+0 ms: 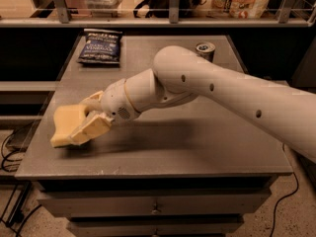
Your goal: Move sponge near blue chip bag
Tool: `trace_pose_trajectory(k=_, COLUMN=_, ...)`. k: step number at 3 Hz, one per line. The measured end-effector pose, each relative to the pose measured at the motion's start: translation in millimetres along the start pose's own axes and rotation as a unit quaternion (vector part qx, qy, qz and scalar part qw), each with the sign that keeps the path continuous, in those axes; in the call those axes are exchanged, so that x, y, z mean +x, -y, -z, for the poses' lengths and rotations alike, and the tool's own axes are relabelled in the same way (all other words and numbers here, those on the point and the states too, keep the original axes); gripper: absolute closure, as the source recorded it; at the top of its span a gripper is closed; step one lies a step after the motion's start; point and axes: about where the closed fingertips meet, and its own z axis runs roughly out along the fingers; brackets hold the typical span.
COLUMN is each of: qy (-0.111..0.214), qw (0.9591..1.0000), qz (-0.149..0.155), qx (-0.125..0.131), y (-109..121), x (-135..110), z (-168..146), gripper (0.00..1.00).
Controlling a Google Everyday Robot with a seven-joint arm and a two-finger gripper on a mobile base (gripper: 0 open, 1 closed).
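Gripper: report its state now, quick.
Gripper: fingers shut on the sponge, over the front-left part of the table.

The sponge (65, 124) is held by the gripper (83, 121) at the table's (197, 147) left front; the bag (100, 46) is laid upper left, the can (205, 50) right of it.

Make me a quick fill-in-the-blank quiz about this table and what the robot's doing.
1. The gripper, over the table's near left part, is shut on the ___.
2. The bag at the table's far edge is coloured ___.
3. The metal cylinder behind the arm is a ___.
Missing words: sponge; blue; can.
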Motion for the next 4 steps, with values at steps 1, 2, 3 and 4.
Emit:
trace_pose_trajectory(k=1, qy=0.022, qw=0.9988, qz=0.016, qx=0.040, y=19, x=-18, z=38, gripper=1.00)
trace_pose_trajectory(k=2, qy=0.026, qw=0.9953, qz=0.009, qx=0.093, y=46, x=-24, z=78, gripper=1.00)
trace_pose_trajectory(k=3, qy=0.023, qw=0.9874, qz=-0.020, qx=0.156, y=81, x=-19, z=121, gripper=1.00)
trace_pose_trajectory(k=4, qy=0.022, qw=0.9867, qz=-0.025, qx=0.159, y=83, x=-17, z=124, gripper=1.00)
